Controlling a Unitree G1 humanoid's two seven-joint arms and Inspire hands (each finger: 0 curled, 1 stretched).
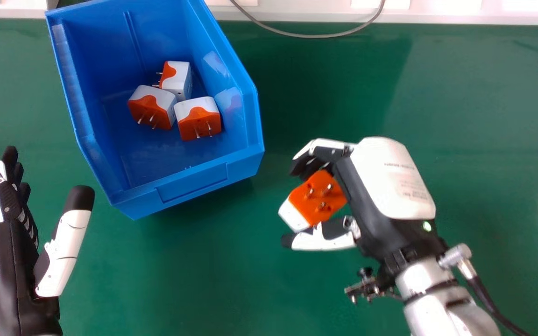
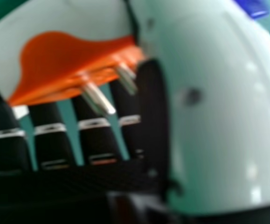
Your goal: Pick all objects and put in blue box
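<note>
My right hand [image 1: 392,179] is over the table to the right of the blue box [image 1: 194,186], its fingers and thumb curled round an orange and white plug adapter [image 1: 318,198] with metal pins showing. In the right hand view the adapter [image 2: 74,60] lies between the fingers [image 2: 95,140] and the thumb [image 2: 218,107]. Three similar adapters [image 1: 152,107] rest together inside the box. My left hand [image 1: 17,261] stays at the left edge, left of the box, with fingers straight and thumb apart, holding nothing.
The green tabletop [image 1: 203,275] spreads around the box. A grey cable [image 1: 297,35] curves over the table's far edge, where a white ledge [image 1: 460,16] runs. A second cable hangs from the right wrist.
</note>
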